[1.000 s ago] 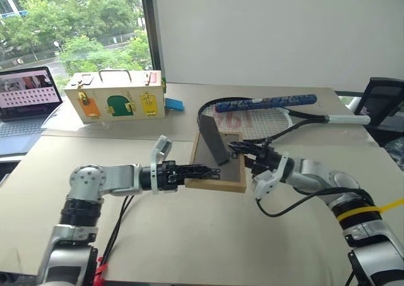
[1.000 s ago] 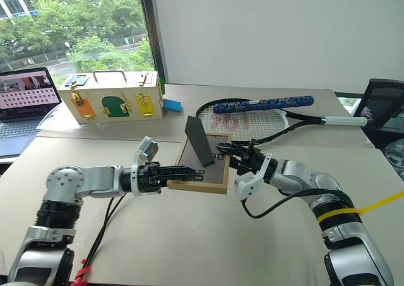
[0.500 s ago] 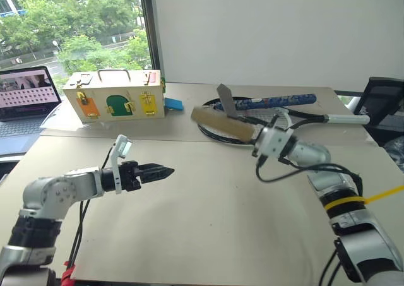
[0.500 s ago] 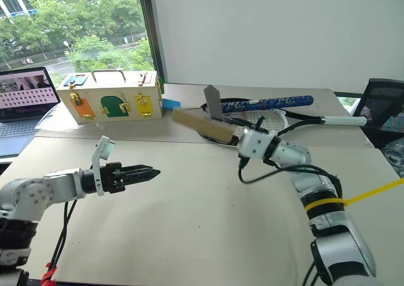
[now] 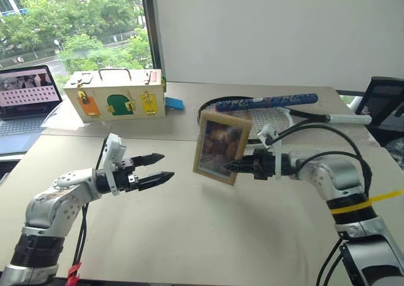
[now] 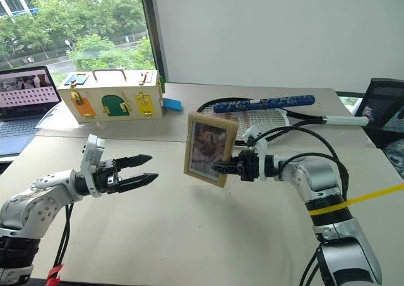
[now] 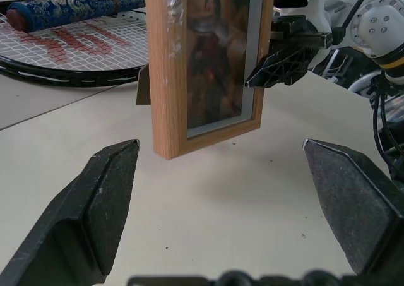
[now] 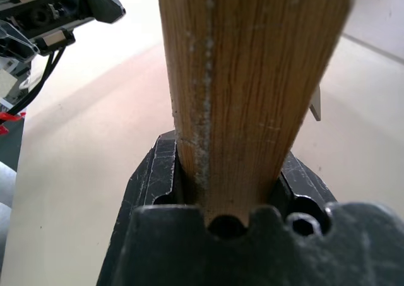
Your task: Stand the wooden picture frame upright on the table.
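Holding the frame upright, just above the large pale beige matte table (image 5: 208,235), picture side toward the camera.

Biggest to smallest:
- Cream wooden box with coloured doors (image 5: 115,95) at 10 o'clock, far edge of the table; black racket with a white grip and a separate blue patterned rod lying across it at 1 o'clock behind the frame. Both well apart from the work area.
- Small light-wood rectangular picture frame (image 5: 219,147) sits near centre, tilted slightly. Whether its bottom corner touches the table, can't tell.
- Right gripper (image 5: 235,166) is clamped on the frame's lower side rail at 3 o'clock of the frame; the wrist view shows both black fingers tight on the wood edge (image 8: 246,77).
- Left gripper (image 5: 159,168) is at 9 o'clock of the frame, well apart, fingers spread wide, holding nothing.

Handling, my read: light, stiff, wood grips fine, but the glazed front looks fragile and slick, so keep fingers on the wood rails. The single low-edge pinch may let it pivot; set it down gently on the back stand, and the left gripper could steady the opposite rail.
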